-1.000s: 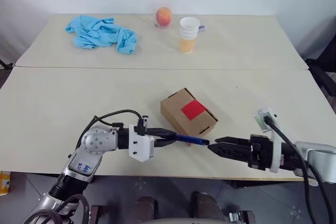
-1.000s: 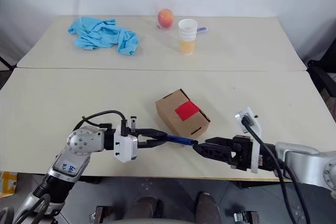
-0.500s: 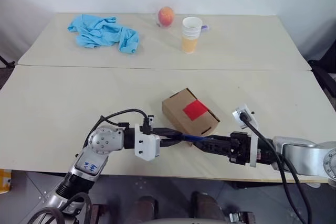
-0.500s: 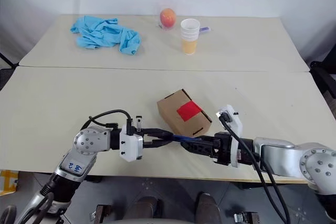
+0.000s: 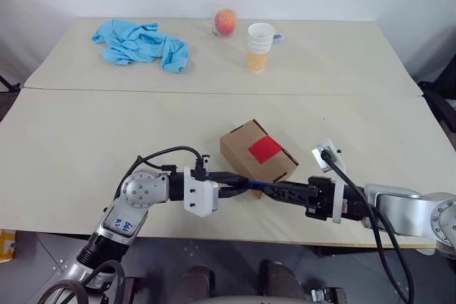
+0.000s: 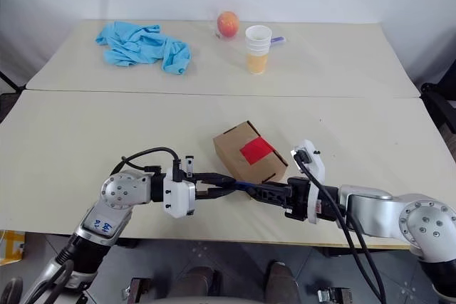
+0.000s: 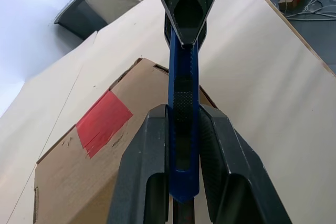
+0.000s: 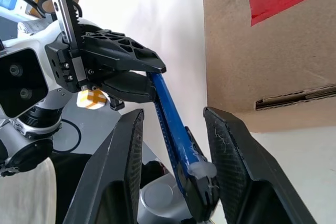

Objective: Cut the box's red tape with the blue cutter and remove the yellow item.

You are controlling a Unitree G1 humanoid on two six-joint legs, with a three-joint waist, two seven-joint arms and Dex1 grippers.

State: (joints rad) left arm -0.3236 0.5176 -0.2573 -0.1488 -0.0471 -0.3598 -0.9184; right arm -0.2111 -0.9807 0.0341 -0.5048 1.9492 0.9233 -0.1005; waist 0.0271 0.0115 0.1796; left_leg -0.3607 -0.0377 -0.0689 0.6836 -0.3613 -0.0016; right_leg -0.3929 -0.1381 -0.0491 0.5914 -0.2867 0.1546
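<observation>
R pincer (image 6: 265, 191) moved onto one blue cutter (image 7: 182, 98).

Taped box (image 5: 257, 159); blue cutter (image 5: 258, 186) just beside.

One small brown cardboard box (image 5: 257, 159) sits on the table, bearing one bright red square patch of tape (image 5: 263, 149). There is one slim dark-blue pen-like cutter (image 7: 182, 103). Two pale beige tabletops are pushed together, a near one (image 5: 85, 154) and a far one (image 5: 335, 55). The far one carries one crumpled light-blue cloth (image 5: 139, 43), one round orange-red fruit (image 5: 225, 22), and one stack of white-and-orange paper cups (image 5: 258, 46); the number of cups in it cannot be told.
</observation>
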